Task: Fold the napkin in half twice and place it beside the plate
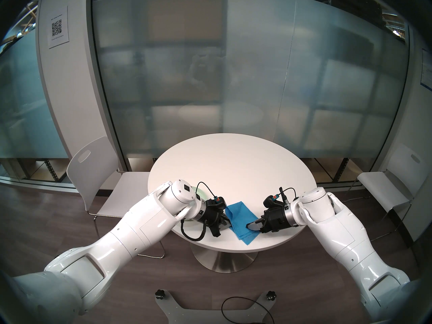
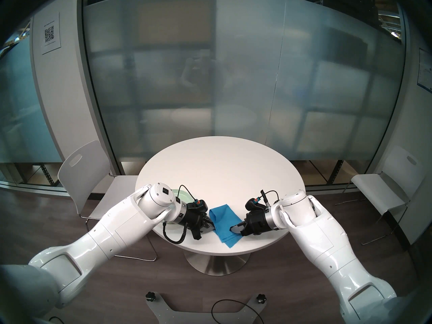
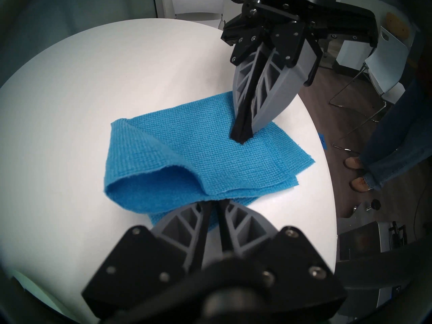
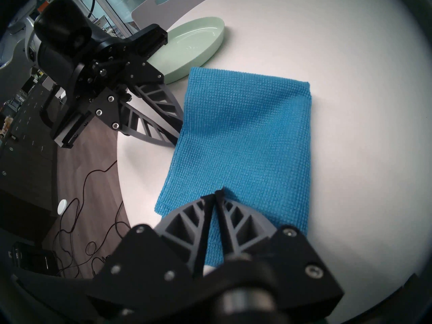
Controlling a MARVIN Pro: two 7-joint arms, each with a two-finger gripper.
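Note:
The blue napkin (image 1: 240, 219) (image 2: 224, 219) lies folded into a rectangle near the front edge of the round white table (image 1: 233, 167). My left gripper (image 1: 226, 222) (image 3: 214, 200) is shut on the napkin's left edge, where the top layer (image 3: 163, 176) bulges up into an open pocket. My right gripper (image 1: 248, 225) (image 3: 242, 141) (image 4: 219, 192) reaches in from the right, tips pinched together on the napkin's (image 4: 252, 134) top surface. The mint-green plate (image 4: 194, 43) (image 1: 201, 192) sits just left of the napkin, mostly hidden behind my left wrist in the head views.
White chairs stand left (image 1: 93, 176) and right (image 1: 397, 188) of the table. A person's legs and shoes (image 3: 385, 157) are on the floor beyond the table's right side. Cables (image 4: 77, 199) trail on the floor. The table's far half is bare.

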